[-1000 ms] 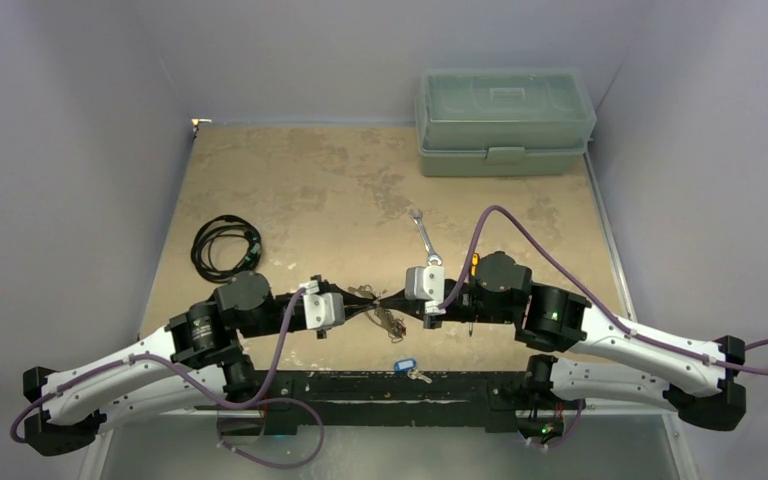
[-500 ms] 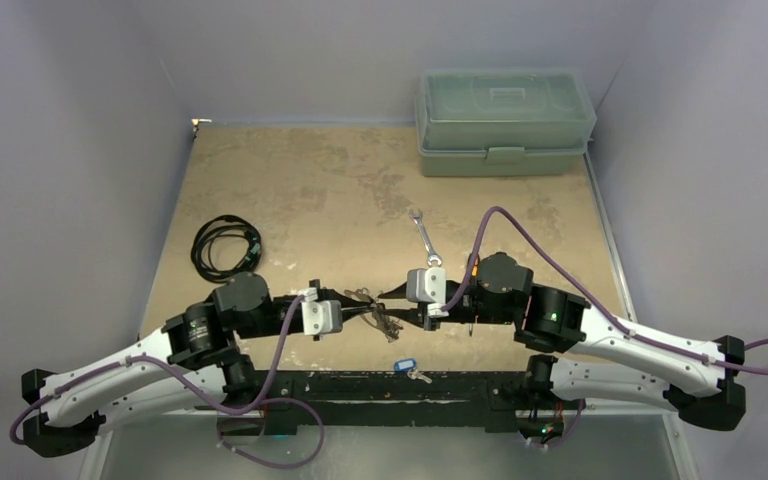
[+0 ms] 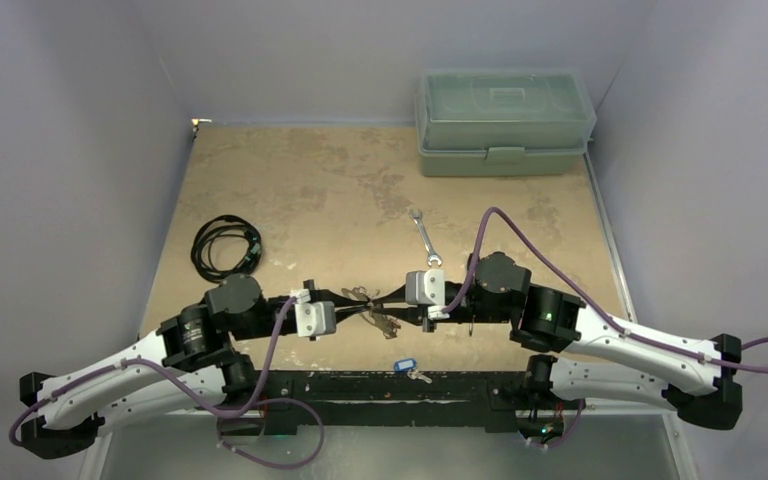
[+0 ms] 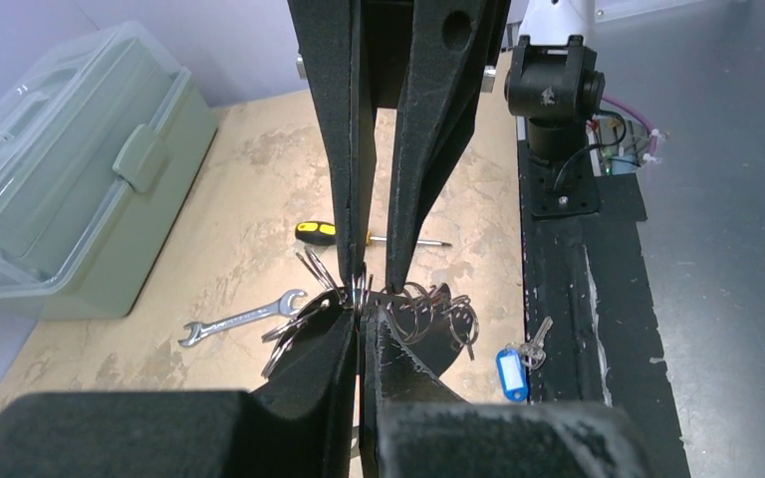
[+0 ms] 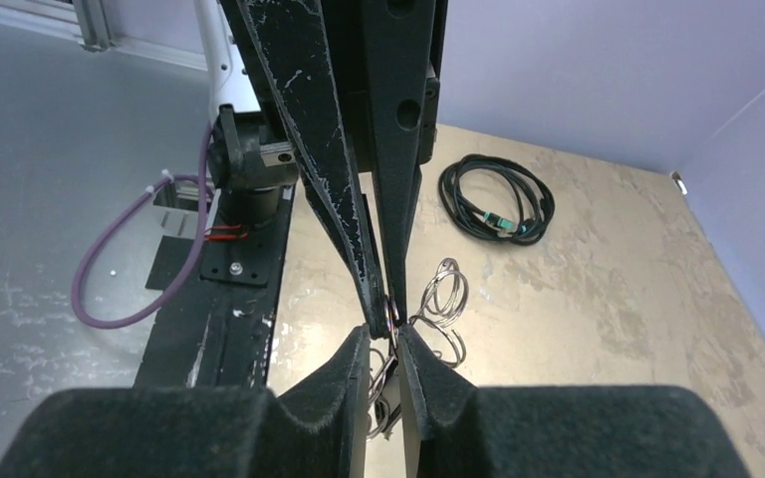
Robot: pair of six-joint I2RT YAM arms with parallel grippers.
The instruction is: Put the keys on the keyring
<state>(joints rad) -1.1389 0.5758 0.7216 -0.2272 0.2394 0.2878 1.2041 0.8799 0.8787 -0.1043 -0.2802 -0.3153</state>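
Left pincer (image 4: 361,317) first: pinching the keyring (image 4: 426,311), really a tangle of wire split rings, right at one loop. The right pincer (image 5: 386,344) is part open, at that bundle from the opposite side, nose to nose over the near middle of the table (image 3: 310,190). Probably worked two-handed like this to pry a coil apart for threading.

Only spotting one key, the blue-tagged key (image 4: 511,370), lying apart on the black base rail (image 3: 360,385) and not on any ring yet.

Further out: yellow-handled screwdriver (image 4: 319,231), open-end wrench (image 3: 424,238), coiled black cable (image 3: 225,247), green toolbox (image 3: 505,120) at the back.

Can't make out which loop is gripped, or whether other keys hang in the tangle. Too small, and half hidden behind fingers.
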